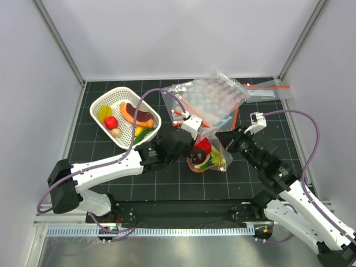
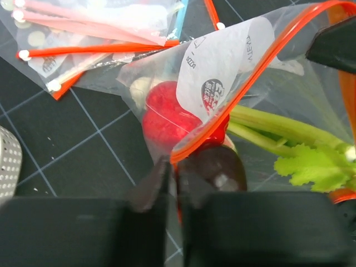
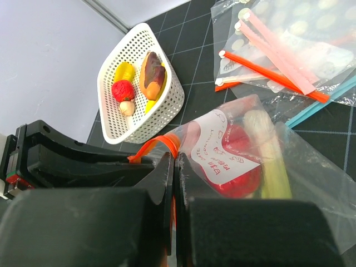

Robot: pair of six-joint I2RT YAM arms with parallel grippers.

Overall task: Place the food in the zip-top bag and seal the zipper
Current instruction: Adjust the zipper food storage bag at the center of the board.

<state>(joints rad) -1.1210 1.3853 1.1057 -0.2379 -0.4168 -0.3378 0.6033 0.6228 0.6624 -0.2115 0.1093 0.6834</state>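
Note:
The zip-top bag [image 1: 213,149] lies at the table's middle between both grippers. Inside it are the red watermelon wedge [image 2: 165,118], the green-and-white leafy stalk [image 2: 289,139] and a small dark red fruit [image 2: 216,167]. My left gripper [image 2: 173,169] is shut on the orange-red zipper [image 2: 261,61] at the bag's left end. My right gripper [image 3: 175,161] is shut on the zipper [image 3: 161,143] at the other end, with the left gripper's black body just beyond it. The wedge [image 3: 239,164] and the stalk [image 3: 268,156] show through the plastic there too.
A white slotted basket [image 1: 105,100] with other toy foods stands at the back left, close to the left arm. A pile of spare clear bags [image 1: 219,97] with orange-red strips lies just behind the held bag. Grey walls close in the table.

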